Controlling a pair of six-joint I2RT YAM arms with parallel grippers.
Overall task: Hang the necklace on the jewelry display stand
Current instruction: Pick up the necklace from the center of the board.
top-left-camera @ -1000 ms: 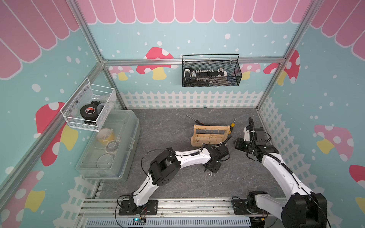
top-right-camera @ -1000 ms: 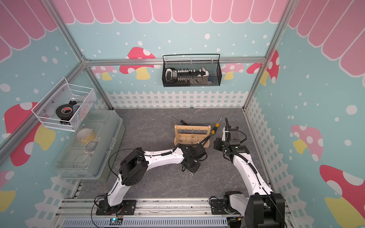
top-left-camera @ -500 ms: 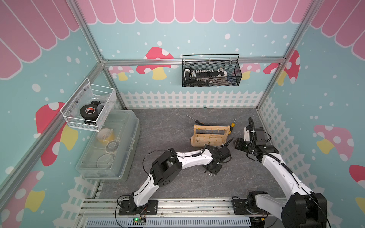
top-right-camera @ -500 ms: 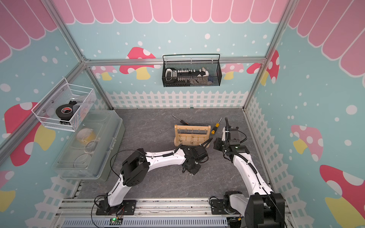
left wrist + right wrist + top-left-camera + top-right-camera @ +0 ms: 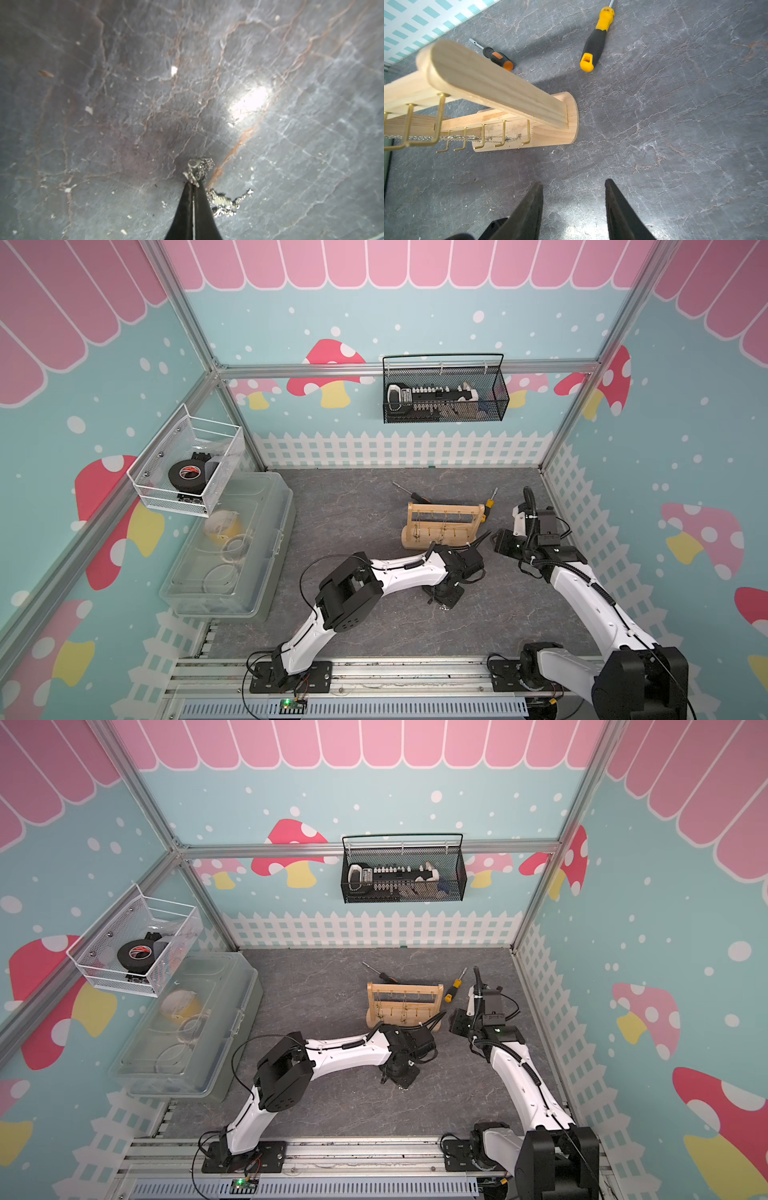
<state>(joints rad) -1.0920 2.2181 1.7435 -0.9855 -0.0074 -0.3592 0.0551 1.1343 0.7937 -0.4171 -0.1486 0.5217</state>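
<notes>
Change: left pincer [image 5: 193, 184] clamped onto necklace [image 5: 200, 167] | right pincer [image 5: 573, 182] unmoved

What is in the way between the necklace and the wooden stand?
Nothing visible. The left gripper is shut on the necklace on the table in front of the jewelry display stand. The yellow screwdriver and orange screwdriver lie behind the stand. The right gripper hangs open beside its end post. Chains already drape some upper pegs.

An orange-handled screwdriver [image 5: 497, 57] and a yellow-handled screwdriver [image 5: 596, 41] lie apart on the grey tabletop [image 5: 675, 124].
</notes>
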